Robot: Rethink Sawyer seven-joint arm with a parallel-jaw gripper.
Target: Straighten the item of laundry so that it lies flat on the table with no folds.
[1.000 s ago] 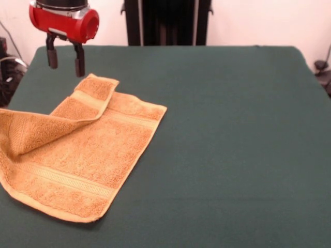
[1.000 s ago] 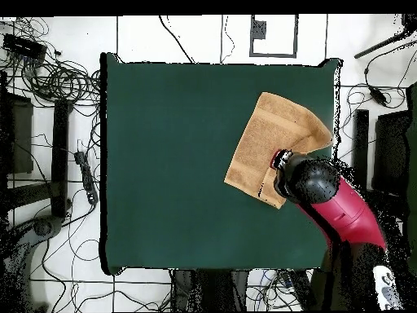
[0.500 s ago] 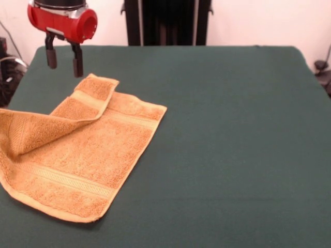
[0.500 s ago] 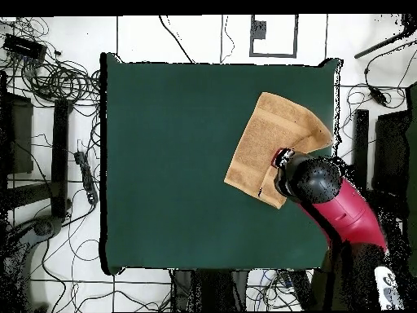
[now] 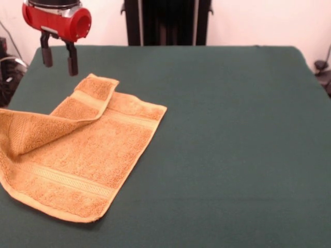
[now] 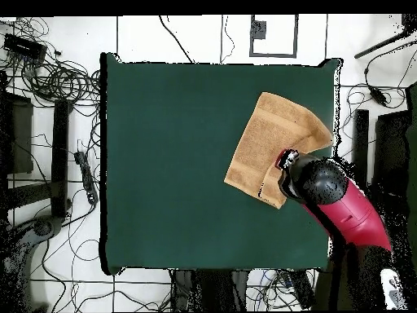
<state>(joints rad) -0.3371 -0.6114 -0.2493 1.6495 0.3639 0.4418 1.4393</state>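
The item of laundry (image 5: pixel 88 155) is a golden-orange towel lying at the left of the green table (image 5: pixel 232 134) in the front view. One of its corners is folded over onto the rest, with the folded tip (image 5: pixel 98 88) pointing toward the far side. My gripper (image 5: pixel 58 59) hangs open above the table, just beyond and left of that folded tip, holding nothing. From overhead the towel (image 6: pixel 265 143) sits near the table's right edge, and the red arm (image 6: pixel 346 213) covers its lower right part.
The towel's left end lies near the table's left edge in the front view. Cables and stands (image 6: pixel 57 81) surround the table (image 6: pixel 179 163) on the floor.
My gripper has drifted slightly left, away from the folded corner. The towel has not moved.
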